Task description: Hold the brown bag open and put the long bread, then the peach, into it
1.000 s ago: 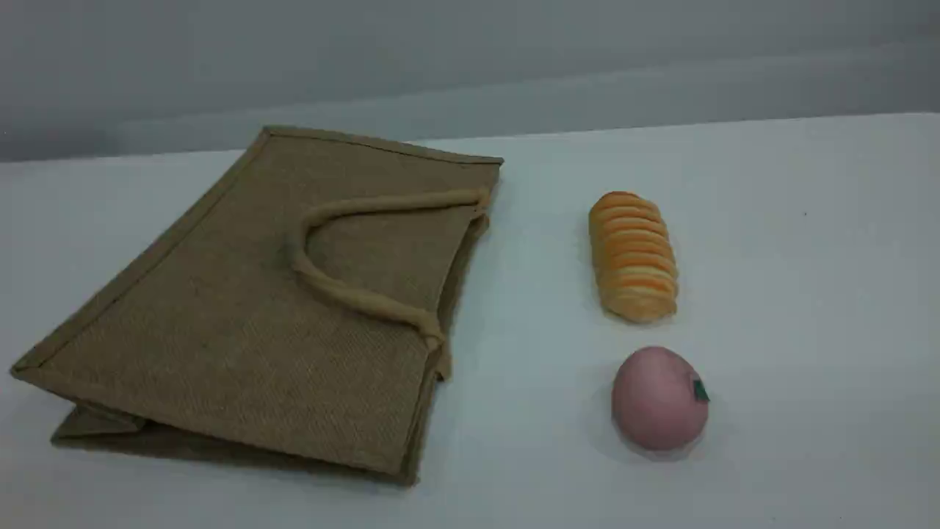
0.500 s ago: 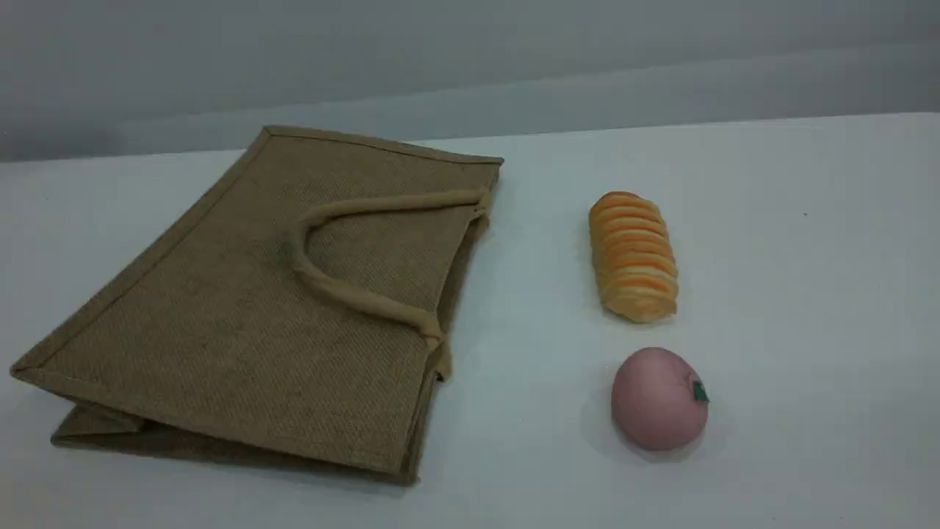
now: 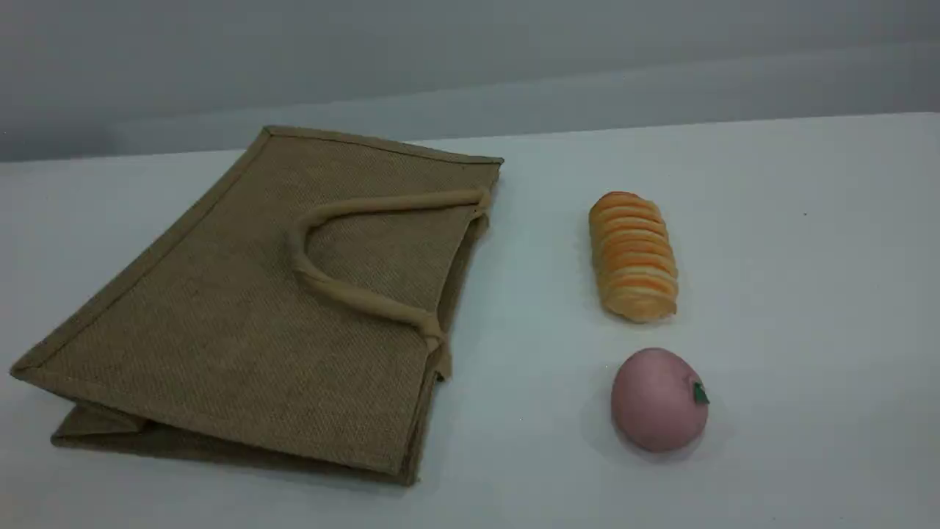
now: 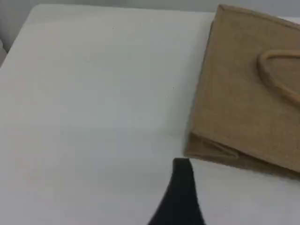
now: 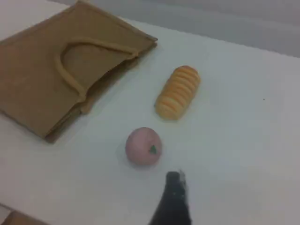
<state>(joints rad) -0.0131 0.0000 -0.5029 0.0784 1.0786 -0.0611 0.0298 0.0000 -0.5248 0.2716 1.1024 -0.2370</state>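
Note:
The brown bag [image 3: 257,308] lies flat on its side at the table's left, its mouth toward the right and a lighter loop handle [image 3: 352,294] resting on top. To its right lies the long bread [image 3: 633,257], ribbed and golden, with the pink peach [image 3: 659,399] just in front of it. Neither arm appears in the scene view. In the left wrist view one dark fingertip [image 4: 182,171] hovers near the bag [image 4: 243,93] at its folded corner. The right wrist view shows one fingertip [image 5: 174,180] a little short of the peach [image 5: 143,146], with the bread [image 5: 178,91] and bag [image 5: 42,79] beyond. Nothing is held.
The white table [image 3: 808,294] ends at a far edge against a grey wall [image 3: 470,59]. In the left wrist view the table's corner [image 4: 33,11] shows at the upper left. The table's near edge [image 5: 11,211] cuts the right wrist view's bottom left.

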